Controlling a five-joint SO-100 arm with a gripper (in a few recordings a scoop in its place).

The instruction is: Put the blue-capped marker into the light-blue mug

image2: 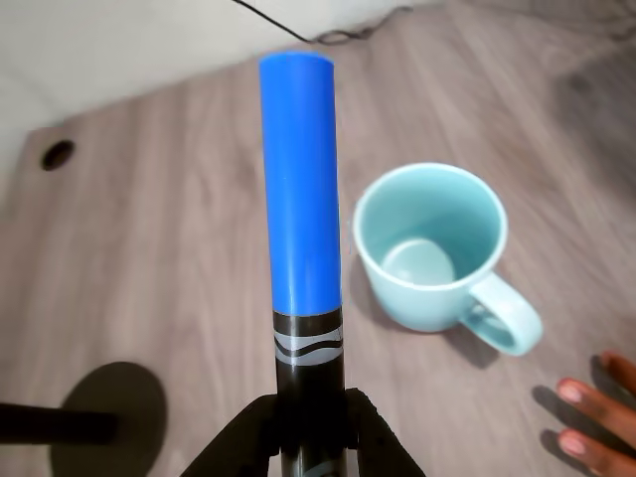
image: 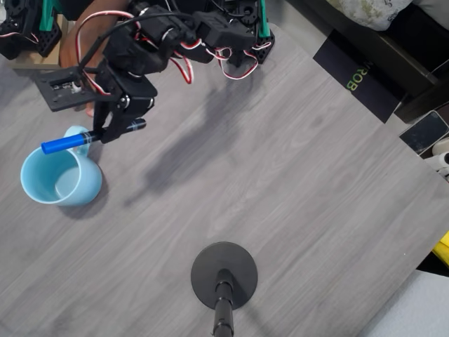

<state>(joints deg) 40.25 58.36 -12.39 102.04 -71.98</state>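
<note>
My gripper [image: 111,130] is shut on the dark barrel of the blue-capped marker [image: 70,142], which it holds in the air. In the overhead view the marker lies nearly level, its blue cap pointing left over the far rim of the light-blue mug [image: 59,177]. The mug stands upright on the table's left side with nothing in it. In the wrist view the marker [image2: 300,189] rises from my gripper [image2: 310,425] at the bottom edge, and the mug [image2: 429,243] sits to its right, handle toward the lower right.
A round black stand base [image: 224,275] with a pole sits near the front of the grey wooden table [image: 295,182]. A person's fingers [image2: 591,422] rest at the lower right of the wrist view. Dark objects lie past the table's right edge.
</note>
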